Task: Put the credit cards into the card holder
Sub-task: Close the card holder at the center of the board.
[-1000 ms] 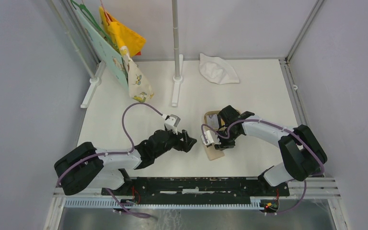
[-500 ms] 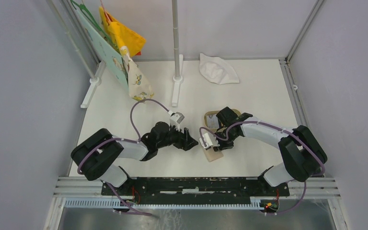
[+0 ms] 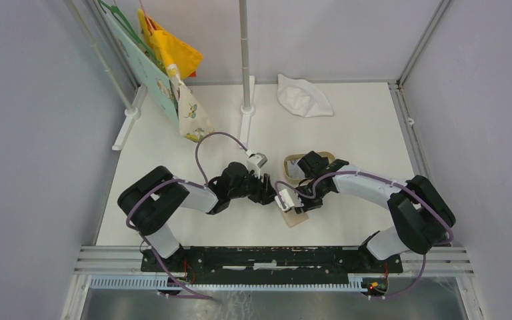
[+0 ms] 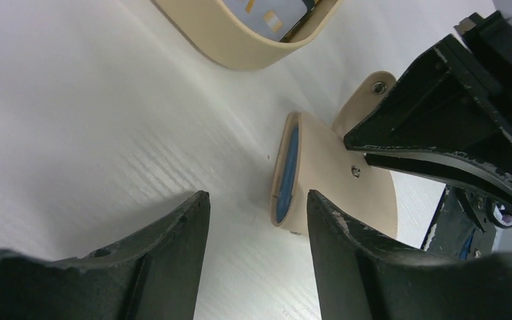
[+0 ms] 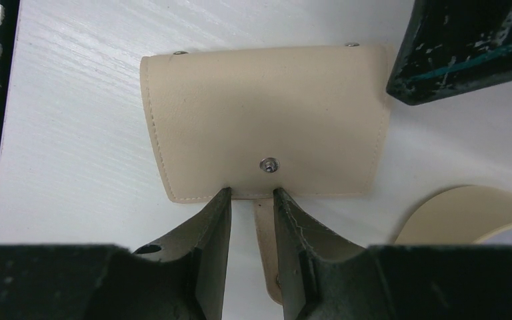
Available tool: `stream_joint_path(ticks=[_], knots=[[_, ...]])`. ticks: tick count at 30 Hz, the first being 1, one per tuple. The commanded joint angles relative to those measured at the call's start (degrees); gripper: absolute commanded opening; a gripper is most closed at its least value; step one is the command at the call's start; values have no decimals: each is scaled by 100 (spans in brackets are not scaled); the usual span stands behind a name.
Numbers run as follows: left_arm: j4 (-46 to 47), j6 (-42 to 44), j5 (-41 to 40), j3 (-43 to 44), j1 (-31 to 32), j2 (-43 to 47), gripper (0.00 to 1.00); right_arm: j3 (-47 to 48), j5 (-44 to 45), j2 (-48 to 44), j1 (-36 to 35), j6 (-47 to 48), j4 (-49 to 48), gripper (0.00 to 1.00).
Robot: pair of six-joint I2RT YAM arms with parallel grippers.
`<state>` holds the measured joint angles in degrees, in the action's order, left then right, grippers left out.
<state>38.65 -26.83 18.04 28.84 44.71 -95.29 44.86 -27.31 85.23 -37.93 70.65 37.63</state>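
From above, the card holder lies near the front of the table, just in front of the tan tray, with bare surface around it and both arms crowding over it. The left gripper and right gripper nearly meet there. In your left wrist view, the left gripper is wide open and empty. The holder stands just ahead, its blue lining edge-on. A credit card in the tray is cut off by the frame. In your right wrist view, the right gripper is almost closed astride the holder's strap. You cannot tell whether it is clamped.
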Motion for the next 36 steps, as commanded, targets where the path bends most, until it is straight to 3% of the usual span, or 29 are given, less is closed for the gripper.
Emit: stream_joint_path(ticks=[1, 6, 15, 19, 23, 27, 32, 36], knots=[[170, 178, 353, 173, -10, -201, 62, -118, -133, -66, -109, 106, -10, 36], [399, 2, 550, 194, 22, -346, 59, -118, -157, -57, -177, 107, -19, 36], [62, -181, 25, 370, 357, -746, 35, -96, -140, -186, -200, 25, -99, 37], [121, -264, -109, 195, 465, -662, 22, -57, -118, -273, -205, -47, -107, 37], [187, -350, -143, 30, 503, -500, 17, 5, -82, -318, -196, -117, -89, 38], [303, -491, -213, -100, 532, -350, 2, 170, -188, -395, -154, -204, 66, 40], [578, -901, -747, -459, 670, -29, 2, 485, -639, -835, 59, -304, 328, 44], [772, -1200, -1323, -689, 955, 225, 2, 532, -957, -1451, 364, -768, -52, 52]])
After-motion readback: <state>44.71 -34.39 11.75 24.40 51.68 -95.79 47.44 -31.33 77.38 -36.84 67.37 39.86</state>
